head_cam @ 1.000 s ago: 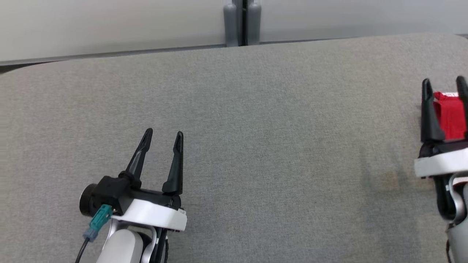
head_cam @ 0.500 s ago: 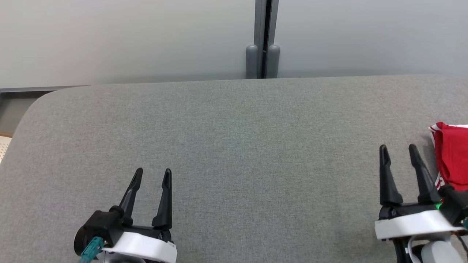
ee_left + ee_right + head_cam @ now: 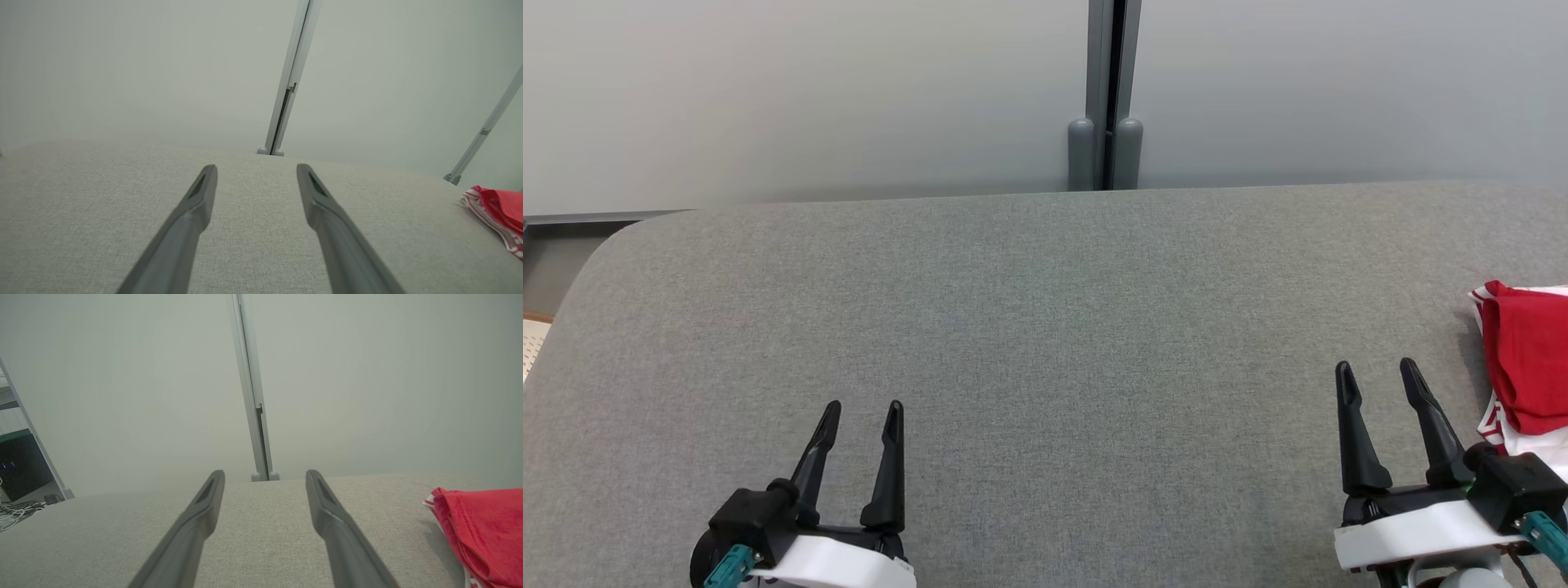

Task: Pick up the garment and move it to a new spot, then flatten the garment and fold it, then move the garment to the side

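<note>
open grey tabletop (image 3: 1045,327) runs from the left edge through the middle, near to far. on the right edge sits the red garment (image 3: 1523,371), just right of the right gripper (image 3: 1375,366). pale wall (image 3: 809,90) blocks the far side.

The head view has tilted up, taking in more wall (image 3: 809,98). The right gripper (image 3: 1375,367), earlier straddling the red garment (image 3: 1525,367), has drawn back clear; the garment now lies at its two o'clock.

A grey fabric-covered table (image 3: 1045,327) bears a folded red-and-white garment (image 3: 1523,367) on its right side.
</note>
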`<state>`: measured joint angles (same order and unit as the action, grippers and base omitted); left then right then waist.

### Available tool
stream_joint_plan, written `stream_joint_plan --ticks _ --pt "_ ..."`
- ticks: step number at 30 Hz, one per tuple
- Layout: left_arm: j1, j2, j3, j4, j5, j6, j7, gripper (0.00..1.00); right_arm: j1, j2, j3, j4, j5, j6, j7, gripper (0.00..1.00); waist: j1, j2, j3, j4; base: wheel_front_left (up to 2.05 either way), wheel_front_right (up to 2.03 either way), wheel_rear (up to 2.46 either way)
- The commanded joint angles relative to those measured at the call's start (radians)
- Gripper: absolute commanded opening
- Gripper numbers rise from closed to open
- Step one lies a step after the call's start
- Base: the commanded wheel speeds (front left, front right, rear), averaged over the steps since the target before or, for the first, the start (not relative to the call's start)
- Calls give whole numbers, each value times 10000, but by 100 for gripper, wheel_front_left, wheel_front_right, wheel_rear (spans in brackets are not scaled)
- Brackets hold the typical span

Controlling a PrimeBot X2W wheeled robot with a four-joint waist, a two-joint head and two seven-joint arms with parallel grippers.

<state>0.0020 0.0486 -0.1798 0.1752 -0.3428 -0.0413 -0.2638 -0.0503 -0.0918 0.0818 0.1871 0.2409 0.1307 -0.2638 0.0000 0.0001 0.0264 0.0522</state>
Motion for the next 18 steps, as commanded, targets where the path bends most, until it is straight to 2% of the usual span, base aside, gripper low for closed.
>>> stream_joint_plan --ticks 1,5,8,18 --pt "-20 35 96 38 132 74 -1 100 36 -22 22 -19 -38 0 -4 100 0 -1 0 -3 0 0 0" --pt "-82 40 222 6 256 108 -1 100 -37 1 52 -62 19 0 -4 100 0 -1 32 -10 0 0 0" --pt "-34 43 255 58 -43 -105 -2 100 -82 -5 69 -85 37 0 -4 100 0 -1 59 -5 0 0 0" --pt "-35 42 392 -20 -86 -263 -1 100 -40 -35 124 -76 94 0 -4 100 0 -1 66 25 0 0 0"
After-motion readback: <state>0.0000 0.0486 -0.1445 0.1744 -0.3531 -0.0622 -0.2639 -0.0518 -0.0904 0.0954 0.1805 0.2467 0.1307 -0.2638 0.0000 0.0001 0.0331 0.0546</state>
